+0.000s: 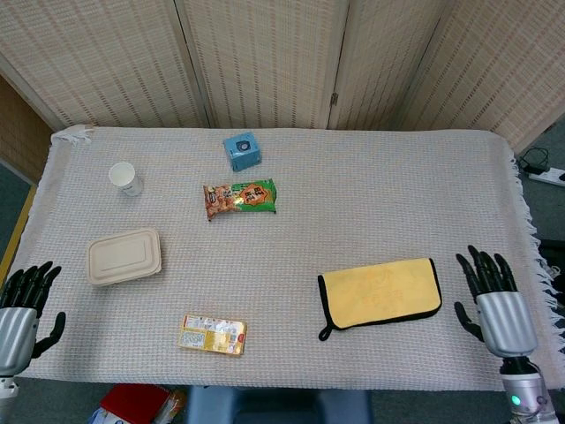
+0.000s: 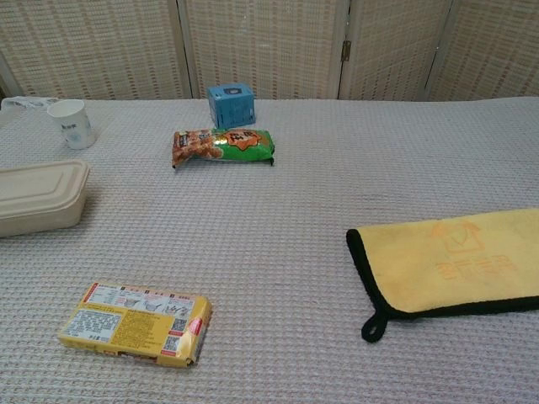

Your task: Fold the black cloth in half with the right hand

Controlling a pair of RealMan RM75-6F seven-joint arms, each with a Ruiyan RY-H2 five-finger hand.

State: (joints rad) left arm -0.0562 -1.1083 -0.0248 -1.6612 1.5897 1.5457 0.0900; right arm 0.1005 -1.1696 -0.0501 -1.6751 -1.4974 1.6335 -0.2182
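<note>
Hand (image 1: 500, 305), rt, fingers spread, empty, apart from cloth (image 1: 381, 291).

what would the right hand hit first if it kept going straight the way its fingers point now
Probably nothing on the table. The right hand lies open right of the cloth, fingers pointing toward the far edge. That strip of table looks free up to the screen, though height is unclear.

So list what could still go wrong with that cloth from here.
1. The cloth lies flat with its yellow side up and only a black rim showing; whether it counts as folded in half may be doubtful.
2. The right hand sits open beside the cloth, near the table edge; reaching back could drag the near corner.
3. The small loop sticks out and might snag fingers.
</note>
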